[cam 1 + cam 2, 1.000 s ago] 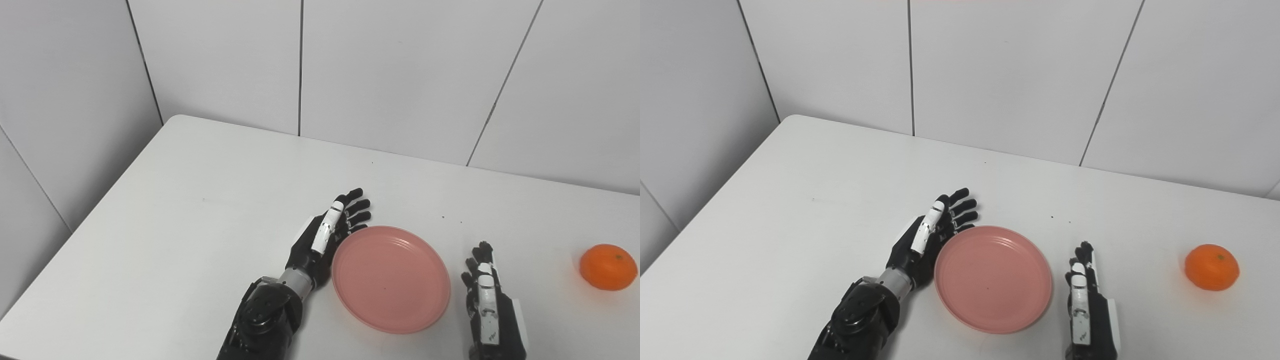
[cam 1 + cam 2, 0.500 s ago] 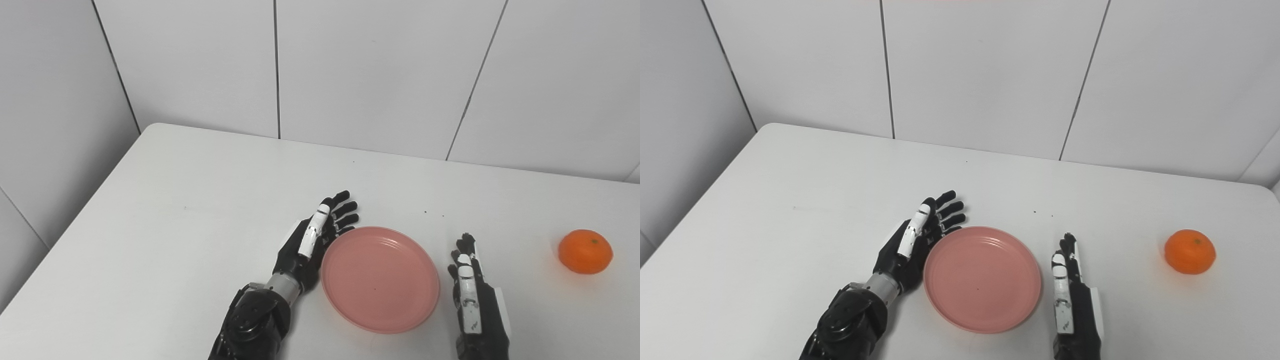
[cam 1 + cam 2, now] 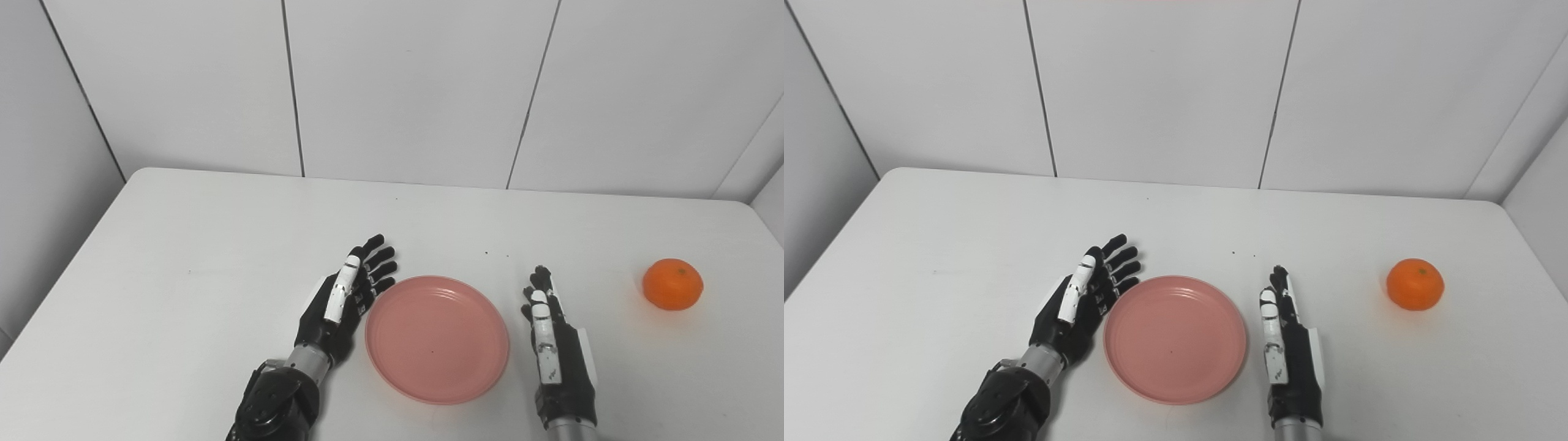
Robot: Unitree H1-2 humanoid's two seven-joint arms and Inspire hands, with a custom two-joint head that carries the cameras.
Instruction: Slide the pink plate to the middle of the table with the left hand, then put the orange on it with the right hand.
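The pink plate (image 3: 437,339) lies flat on the white worktop (image 3: 184,257), low in the frame and a little right of centre, with nothing on it. Its shallow ridged well faces up.

The left hand (image 3: 343,301) sits just beside the plate's left rim, coming in from the bottom left. It is turned on edge, palm toward the plate, holding nothing. Its fingers (image 3: 375,264) are straight and fanned slightly apart, pointing toward the upper right. Whether the lowest fingertip touches the rim or merely comes close to it, I cannot make out from here; the heel of the hand looks just shy of the plate.

The right hand (image 3: 1289,346) rises from the bottom edge on the plate's right side, close to the rim but with a thin strip of worktop showing between them. It also stands on edge, fingers (image 3: 1277,288) extended and held close together, pointing toward the top of the frame, gripping nothing.

The orange (image 3: 672,284) rests on the worktop at the far right of the frame, well apart from the plate and from the right hand, slightly higher in the picture than the plate's centre.

Behind the worktop, white wall panels (image 3: 404,86) with dark seams fill the upper half of the frame.
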